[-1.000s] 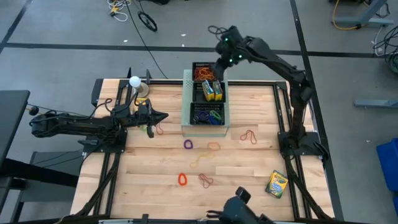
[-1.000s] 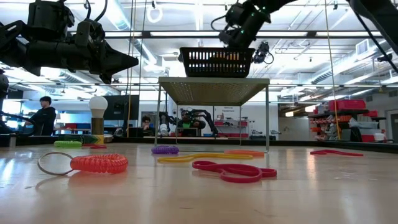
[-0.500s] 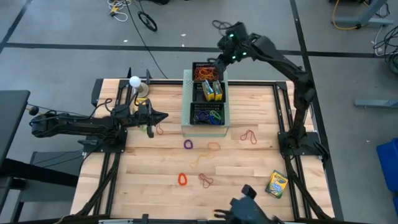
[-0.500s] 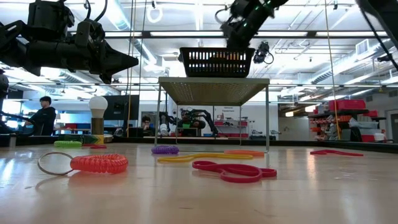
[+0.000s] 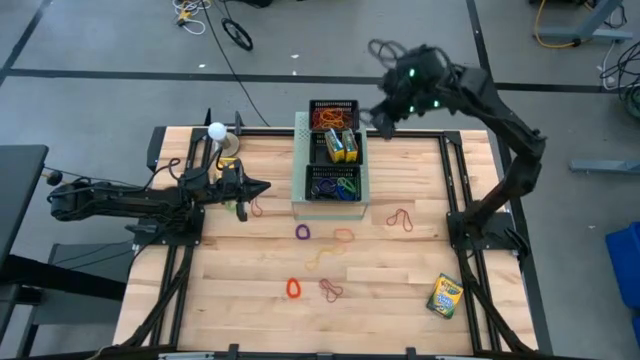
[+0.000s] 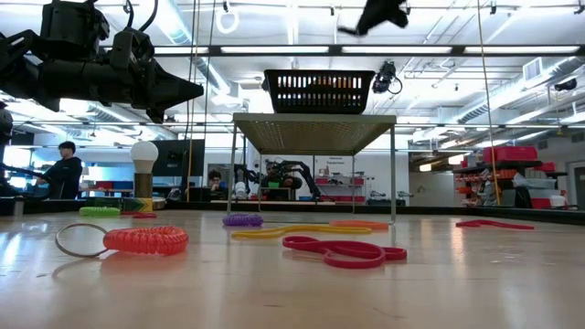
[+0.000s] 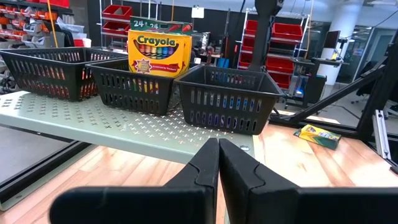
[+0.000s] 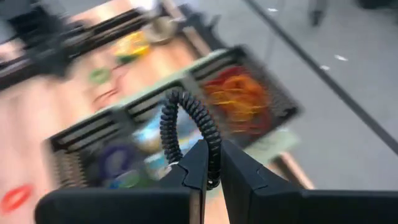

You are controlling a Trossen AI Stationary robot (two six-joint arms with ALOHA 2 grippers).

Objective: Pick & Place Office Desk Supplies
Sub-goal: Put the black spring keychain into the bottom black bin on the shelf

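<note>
I see the job partly done. Three mesh trays sit in a row on the green box (image 5: pixel 299 205): the far tray (image 5: pixel 332 112) holds red and orange bands, the middle tray (image 5: pixel 338 146) holds two crayon boxes (image 7: pixel 158 51), and the near tray (image 5: pixel 333 183) holds blue, purple and green bands.

My right end effector (image 8: pixel 210 176) is up in the air just off the far tray's right side, closed on a black coiled loop (image 8: pixel 189 127), which I judge is on its way to a tray. My left end effector (image 7: pixel 218 163) hovers over the counter's (image 5: pixel 420 300) left side, pointing at the box, with its fingers pressed together and nothing in them.

Left on the counter: a red coil (image 5: pixel 293 288), a purple coil (image 5: pixel 303 232), an orange band (image 5: pixel 343 235), a yellow band (image 5: pixel 322 257), red bands (image 5: pixel 400 218) to the right and another red band (image 5: pixel 331 290) near the front. A third crayon box (image 5: pixel 444 296) lies near the front right corner. By my count most of the loose items are yet to go.
</note>
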